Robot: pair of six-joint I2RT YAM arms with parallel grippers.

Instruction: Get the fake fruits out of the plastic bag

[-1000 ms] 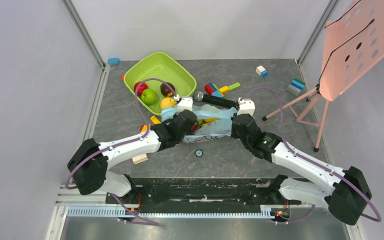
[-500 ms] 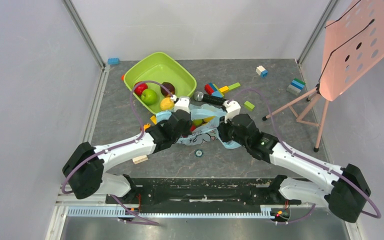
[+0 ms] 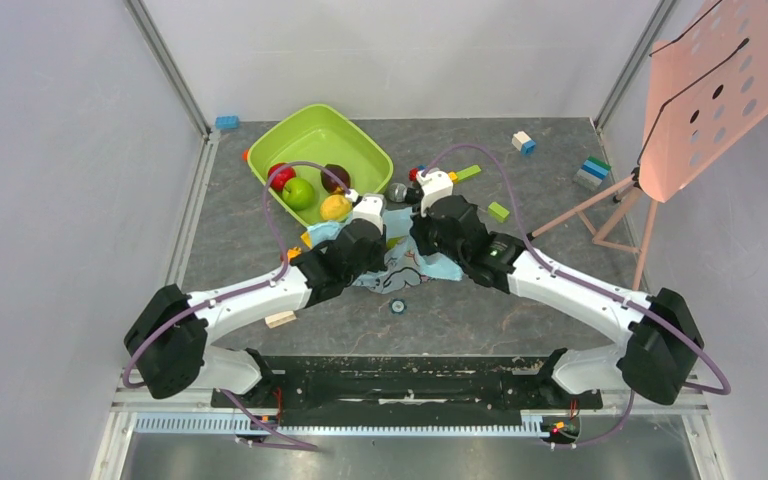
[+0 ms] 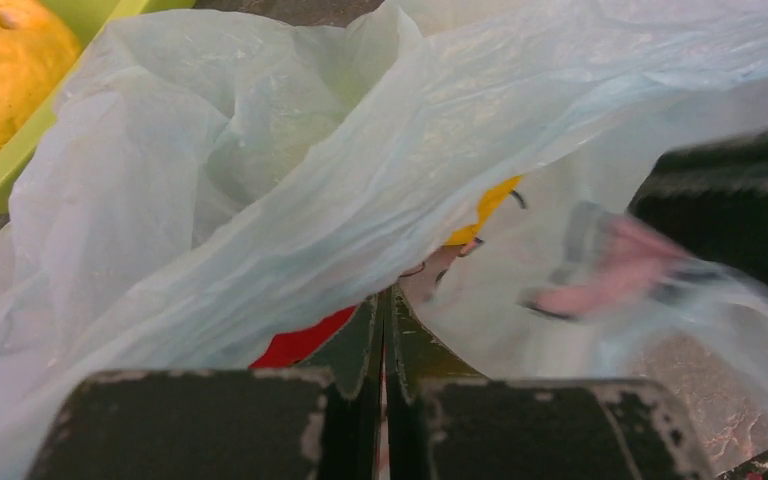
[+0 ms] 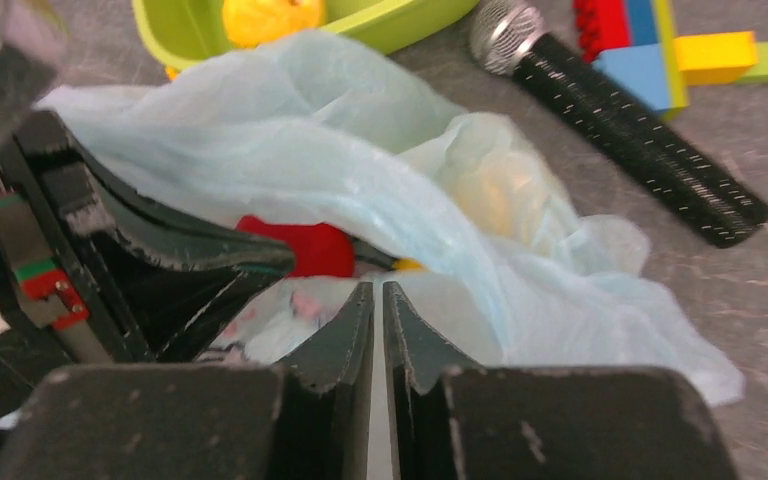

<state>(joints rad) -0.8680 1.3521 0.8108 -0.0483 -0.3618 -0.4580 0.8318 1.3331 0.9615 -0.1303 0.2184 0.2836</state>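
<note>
Two hands meet at centre frame: the left hand (image 4: 382, 300) and the right hand (image 5: 377, 292) each have their fingers pressed together, pinching the thin light-blue translucent plastic bag (image 5: 340, 120). A glossy red toy fruit (image 5: 300, 246) and a yellow toy fruit (image 4: 482, 205) show only partly through its folds. The bag lies on the dark grey mottled surface (image 3: 460, 320), just beside the lime-green square plastic bowl (image 3: 315, 130) at upper left. Pale walls (image 3: 410, 50) enclose the space.
</note>
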